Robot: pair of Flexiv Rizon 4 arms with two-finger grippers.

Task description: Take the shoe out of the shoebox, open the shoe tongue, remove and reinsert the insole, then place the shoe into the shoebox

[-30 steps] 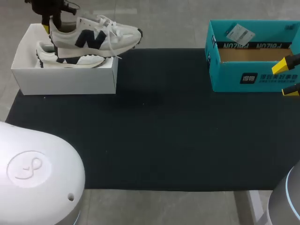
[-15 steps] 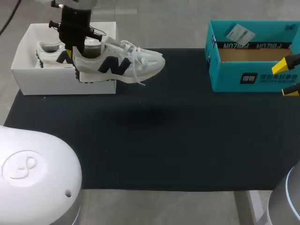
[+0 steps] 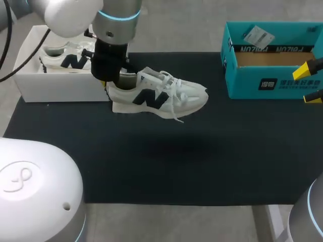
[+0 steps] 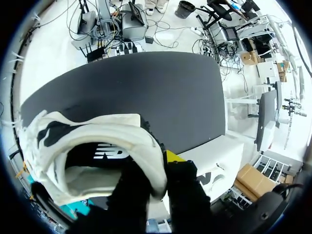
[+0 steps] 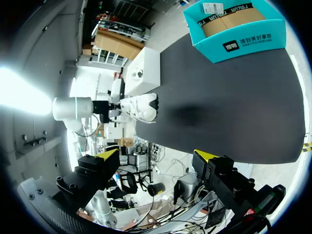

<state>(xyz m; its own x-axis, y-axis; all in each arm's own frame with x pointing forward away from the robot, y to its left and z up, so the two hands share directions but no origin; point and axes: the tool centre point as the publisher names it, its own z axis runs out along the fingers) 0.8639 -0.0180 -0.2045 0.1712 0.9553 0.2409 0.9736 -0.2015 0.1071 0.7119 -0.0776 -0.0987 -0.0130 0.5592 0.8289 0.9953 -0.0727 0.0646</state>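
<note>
A white shoe (image 3: pixel 161 96) with a navy logo hangs above the black mat, just right of the white shoebox (image 3: pixel 55 88), toe pointing right. My left gripper (image 3: pixel 112 83) is shut on its heel collar. In the left wrist view the fingers (image 4: pixel 174 157) pinch the padded collar of the shoe (image 4: pixel 97 161) from inside and outside, and the insole shows within. A second matching shoe (image 3: pixel 65 59) lies in the shoebox. My right gripper (image 3: pixel 310 83) stands open at the table's right edge, in front of the teal box. From the right wrist the shoe (image 5: pixel 142 107) appears far ahead of that gripper (image 5: pixel 156 156).
An open teal cardboard box (image 3: pixel 272 83) with a paper tag inside stands at the back right. The black mat (image 3: pixel 202 161) covers the table's middle and front. The white shoebox (image 4: pixel 222 158) lies just behind the left gripper.
My left arm has carried the shoe out from above the white shoebox, rightward and toward the front, over the mat. The right arm has not moved.
</note>
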